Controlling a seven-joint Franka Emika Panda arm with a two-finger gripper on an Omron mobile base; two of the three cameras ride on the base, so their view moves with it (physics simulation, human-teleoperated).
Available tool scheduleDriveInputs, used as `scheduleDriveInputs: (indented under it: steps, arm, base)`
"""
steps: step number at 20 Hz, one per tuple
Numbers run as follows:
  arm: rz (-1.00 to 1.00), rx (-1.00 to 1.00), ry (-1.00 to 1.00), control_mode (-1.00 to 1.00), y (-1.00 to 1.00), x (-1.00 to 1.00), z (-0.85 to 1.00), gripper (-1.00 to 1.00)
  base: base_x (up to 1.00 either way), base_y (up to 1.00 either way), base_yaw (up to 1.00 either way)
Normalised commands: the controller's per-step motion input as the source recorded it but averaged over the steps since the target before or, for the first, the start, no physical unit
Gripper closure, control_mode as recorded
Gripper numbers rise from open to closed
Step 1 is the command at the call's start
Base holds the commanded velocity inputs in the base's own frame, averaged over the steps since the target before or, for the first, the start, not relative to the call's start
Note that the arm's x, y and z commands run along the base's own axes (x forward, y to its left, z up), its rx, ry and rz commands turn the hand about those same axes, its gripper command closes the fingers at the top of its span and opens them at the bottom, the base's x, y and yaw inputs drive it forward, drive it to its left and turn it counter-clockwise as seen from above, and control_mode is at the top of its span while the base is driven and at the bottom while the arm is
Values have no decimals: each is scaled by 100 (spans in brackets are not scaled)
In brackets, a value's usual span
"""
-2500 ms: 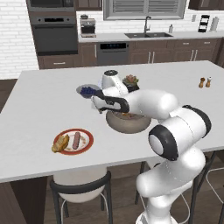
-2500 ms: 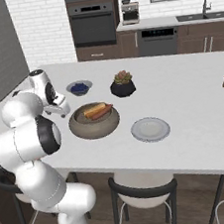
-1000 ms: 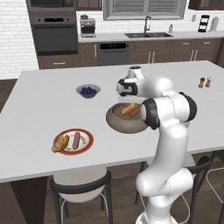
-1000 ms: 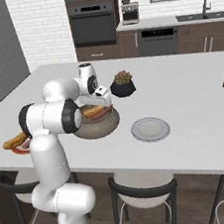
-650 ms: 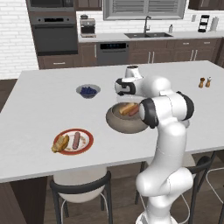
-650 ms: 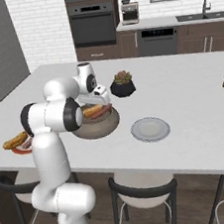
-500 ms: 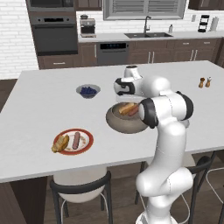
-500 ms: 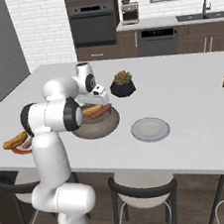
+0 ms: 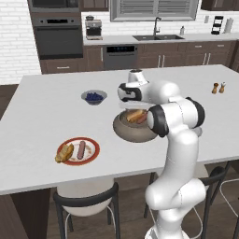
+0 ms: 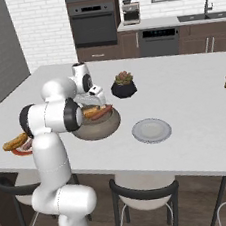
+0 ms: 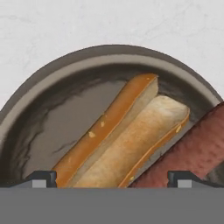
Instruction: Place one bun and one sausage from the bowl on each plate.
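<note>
Since a moment ago my arm has stayed above the bowl (image 9: 134,127). On the left, the red-rimmed plate (image 9: 77,151) already holds one bun and one sausage. My claw (image 11: 111,177) hangs released just over the bun (image 11: 127,140), with the sausage (image 11: 186,151) beside it. On the right, the grey plate (image 10: 151,130) is not yet served.
</note>
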Motion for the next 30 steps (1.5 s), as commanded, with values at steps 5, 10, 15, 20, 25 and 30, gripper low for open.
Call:
scheduleDriveInputs:
  steps: [5, 10, 15, 20, 25, 30]
  arm:
    - [0, 0, 4, -100, 5, 9, -16, -100]
    - [0, -4, 11, -100, 0, 0, -40, -100]
    - [0, -4, 8, -100, 0, -6, -31, -100]
    - [-1, 0, 1, -100, -1, -42, -19, -100]
    - [-1, 0, -2, -100, -3, -38, -3, -100]
    - [0, 0, -13, -100, 0, -5, 0, -100]
  base:
    - [0, 0, 0]
    - [0, 0, 0]
    - [0, 0, 0]
    - [0, 0, 0]
    - [0, 0, 0]
    - [0, 0, 0]
